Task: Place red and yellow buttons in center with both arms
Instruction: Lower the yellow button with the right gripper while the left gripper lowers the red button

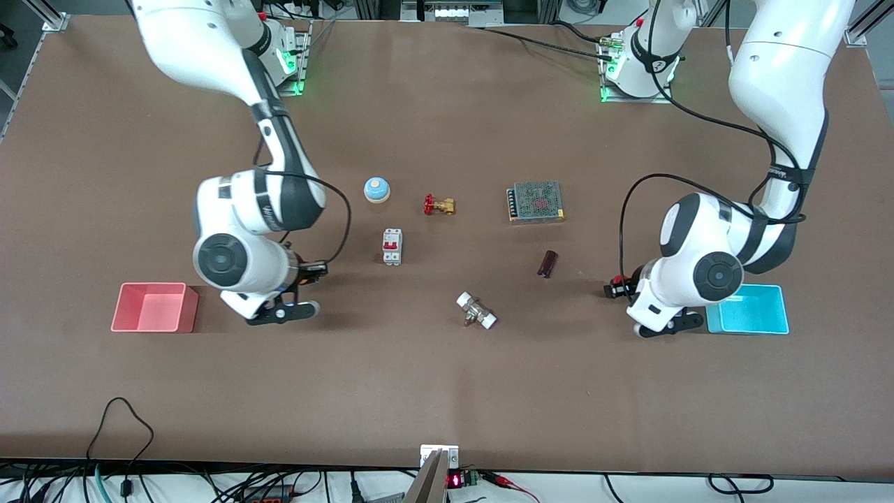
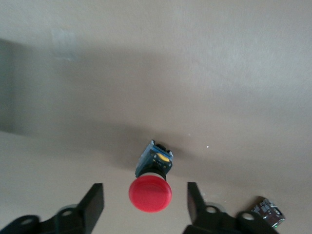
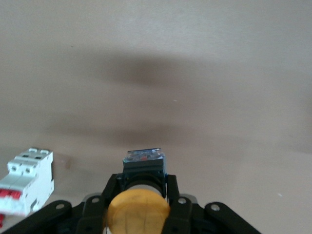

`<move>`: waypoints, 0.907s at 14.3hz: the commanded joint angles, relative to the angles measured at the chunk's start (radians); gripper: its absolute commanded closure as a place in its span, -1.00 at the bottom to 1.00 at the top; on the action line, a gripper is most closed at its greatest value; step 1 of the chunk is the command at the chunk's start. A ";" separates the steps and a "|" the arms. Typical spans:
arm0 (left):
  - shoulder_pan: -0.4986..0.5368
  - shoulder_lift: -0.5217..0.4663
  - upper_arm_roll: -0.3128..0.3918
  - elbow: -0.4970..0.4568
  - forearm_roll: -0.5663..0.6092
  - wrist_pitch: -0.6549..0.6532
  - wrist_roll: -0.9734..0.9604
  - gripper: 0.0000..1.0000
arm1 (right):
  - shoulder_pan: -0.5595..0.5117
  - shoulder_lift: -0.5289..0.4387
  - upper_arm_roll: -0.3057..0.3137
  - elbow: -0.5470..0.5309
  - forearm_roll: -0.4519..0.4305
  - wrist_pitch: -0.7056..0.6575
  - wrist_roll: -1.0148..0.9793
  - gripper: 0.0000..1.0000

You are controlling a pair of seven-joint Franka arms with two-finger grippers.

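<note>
The red button (image 2: 150, 194) lies on its side on the brown tabletop (image 1: 447, 363), near the left arm's end beside the cyan bin; it also shows in the front view (image 1: 614, 285). My left gripper (image 2: 145, 202) is open, with one finger on each side of the red cap and not touching it. My right gripper (image 3: 140, 192) is shut on the black body of the yellow button (image 3: 139, 212), well above the table between the pink bin and the breaker. In the front view the right gripper (image 1: 312, 271) largely hides that button.
A white and red breaker (image 1: 392, 246), a blue-and-white bell (image 1: 376, 189), a brass valve (image 1: 438, 205), a meshed metal box (image 1: 536, 202), a dark cylinder (image 1: 547, 263) and a white-capped fitting (image 1: 476, 311) lie mid-table. A pink bin (image 1: 154, 307) and a cyan bin (image 1: 747, 309) stand toward the ends.
</note>
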 commanded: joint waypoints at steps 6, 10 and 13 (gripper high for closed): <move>0.035 -0.163 0.016 0.015 0.003 -0.045 0.009 -1.00 | 0.085 0.037 -0.011 -0.148 0.018 0.229 0.168 0.28; 0.073 -0.174 0.003 0.015 0.005 -0.048 0.044 -1.00 | 0.093 0.045 -0.011 -0.191 0.018 0.289 0.168 -0.05; 0.057 -0.235 0.043 0.015 0.002 -0.108 0.149 -1.00 | 0.093 0.036 -0.011 -0.190 0.018 0.278 0.183 -1.00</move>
